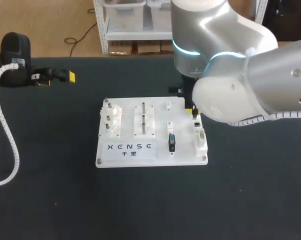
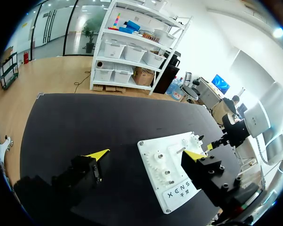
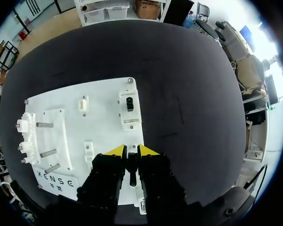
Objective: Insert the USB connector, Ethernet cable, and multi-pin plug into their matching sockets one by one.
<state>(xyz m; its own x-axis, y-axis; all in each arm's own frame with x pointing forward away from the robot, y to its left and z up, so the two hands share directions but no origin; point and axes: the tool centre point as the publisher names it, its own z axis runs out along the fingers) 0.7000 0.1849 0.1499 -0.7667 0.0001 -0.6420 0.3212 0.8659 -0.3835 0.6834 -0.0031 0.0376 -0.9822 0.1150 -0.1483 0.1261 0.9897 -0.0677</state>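
The white practice board [image 1: 185, 159] lies mid-table, with sockets along its right edge [image 1: 199, 134]. A dark multi-pin plug [image 1: 171, 142] stands on the board left of them. My right gripper [image 3: 131, 151] hangs over the board's right side, shut on a slim black plug [image 3: 132, 165] held between its yellow tips. Ahead of it on the board [image 3: 104, 117] sits a white block with a black socket [image 3: 129, 104]. In the head view the arm hides most of that gripper [image 1: 194, 112]. My left gripper [image 1: 55, 76] rests at the far left, open and empty [image 2: 147, 154].
White gears and pegs [image 1: 112, 120] occupy the board's left part, with three metal pegs on a white plate in the middle. A white ribbed cable [image 1: 10, 145] from my left arm loops over the table's left side. Black tabletop surrounds the board.
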